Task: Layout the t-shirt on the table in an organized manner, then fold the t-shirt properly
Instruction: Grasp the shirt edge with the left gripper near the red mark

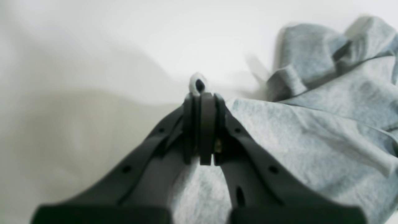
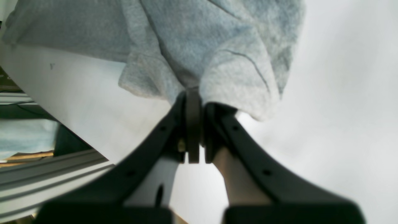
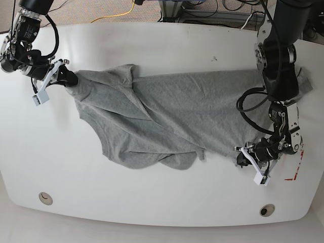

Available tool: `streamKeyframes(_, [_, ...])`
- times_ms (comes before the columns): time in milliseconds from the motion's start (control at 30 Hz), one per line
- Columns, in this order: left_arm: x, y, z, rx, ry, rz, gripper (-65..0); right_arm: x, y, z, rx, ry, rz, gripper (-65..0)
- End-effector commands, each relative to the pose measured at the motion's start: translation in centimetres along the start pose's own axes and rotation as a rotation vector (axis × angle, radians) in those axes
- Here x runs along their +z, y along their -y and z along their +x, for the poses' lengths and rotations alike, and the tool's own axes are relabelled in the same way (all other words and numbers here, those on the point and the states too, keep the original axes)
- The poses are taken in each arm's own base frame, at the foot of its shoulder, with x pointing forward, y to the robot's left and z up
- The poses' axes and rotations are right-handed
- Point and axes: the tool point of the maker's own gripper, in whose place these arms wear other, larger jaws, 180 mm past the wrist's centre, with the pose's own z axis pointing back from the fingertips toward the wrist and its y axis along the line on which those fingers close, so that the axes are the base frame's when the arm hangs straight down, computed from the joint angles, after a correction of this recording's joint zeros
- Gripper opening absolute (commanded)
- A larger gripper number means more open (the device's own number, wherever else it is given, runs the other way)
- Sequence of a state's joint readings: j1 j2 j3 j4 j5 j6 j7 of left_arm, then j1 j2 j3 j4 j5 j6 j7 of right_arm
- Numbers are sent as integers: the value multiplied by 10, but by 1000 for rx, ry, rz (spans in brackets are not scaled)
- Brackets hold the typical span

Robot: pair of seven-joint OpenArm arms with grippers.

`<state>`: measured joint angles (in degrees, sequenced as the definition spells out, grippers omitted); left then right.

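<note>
Pinching t-shirt [image 3: 162,119] | left gripper [image 3: 242,158], right gripper [image 3: 68,78] | table [image 3: 152,202]

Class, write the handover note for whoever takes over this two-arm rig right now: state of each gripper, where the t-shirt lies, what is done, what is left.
Left gripper: shut on a pinch of the t-shirt, at its near edge toward the red marking.
Right gripper: shut on a bunched corner of the shirt at the opposite end.
Shirt: stretched between the two grippers across the table, but wrinkled, with folds bunched near the right gripper and a loose lobe at the front edge.
Done: both ends gripped, cloth partly spread.
Left: flatten and square it, then fold.
</note>
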<state>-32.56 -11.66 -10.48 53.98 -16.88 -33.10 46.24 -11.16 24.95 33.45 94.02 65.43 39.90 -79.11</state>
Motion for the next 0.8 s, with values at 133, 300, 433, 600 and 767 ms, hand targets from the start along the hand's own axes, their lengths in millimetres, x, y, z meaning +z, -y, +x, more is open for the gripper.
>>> streamKeyframes(133, [30,10,47,-79,110,-2,-650,3,-4,18,21,62,10,-650])
streamKeyframes(300, [45,22,56,-121,140,-12,-650,2,-4,19,23,65,11,-650])
streamKeyframes(433, [58,26,59,-162,139,0,-650,2,-5,20,23,67,12,-650])
streamKeyframes(600, [79,34,62,-218,153,7,-650,2,-5,26,32,80,12,-650])
streamKeyframes(767, [102,36,57,-246,160,33,-650,4,-4,33,45,92,8,-650])
